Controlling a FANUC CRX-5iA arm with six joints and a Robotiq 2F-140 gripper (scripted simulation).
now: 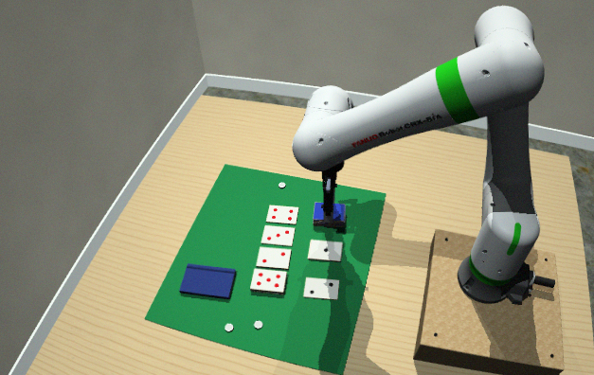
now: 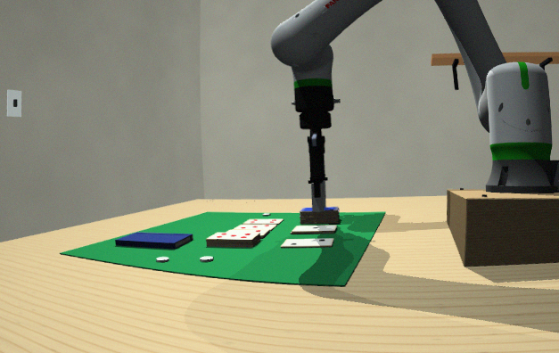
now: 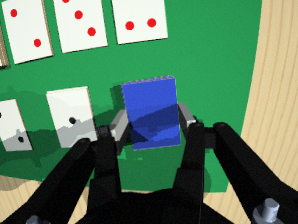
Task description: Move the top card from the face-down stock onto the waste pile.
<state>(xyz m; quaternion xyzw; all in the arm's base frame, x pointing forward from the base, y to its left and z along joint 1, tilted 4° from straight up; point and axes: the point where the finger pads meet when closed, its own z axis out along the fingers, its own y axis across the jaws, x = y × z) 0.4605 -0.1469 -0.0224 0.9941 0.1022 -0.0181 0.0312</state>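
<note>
Stock [image 1: 328, 212], a blue-backed stack of tiles, sits on the green mat [image 1: 228, 189] at the end of the row of 3 piles nearest the arm's wooden pedestal [image 1: 441, 331], farthest from the 2 white discs [image 1: 228, 327]. Gripper [image 3: 154, 123] stands straight down over the stock, its fingers at the top card's 2 long edges, narrowed but not yet clamped on it. Beside the stock lies the waste pile [image 1: 325, 250], white with 1 black pip, and beyond it the second white pile [image 1: 321, 288].
</note>
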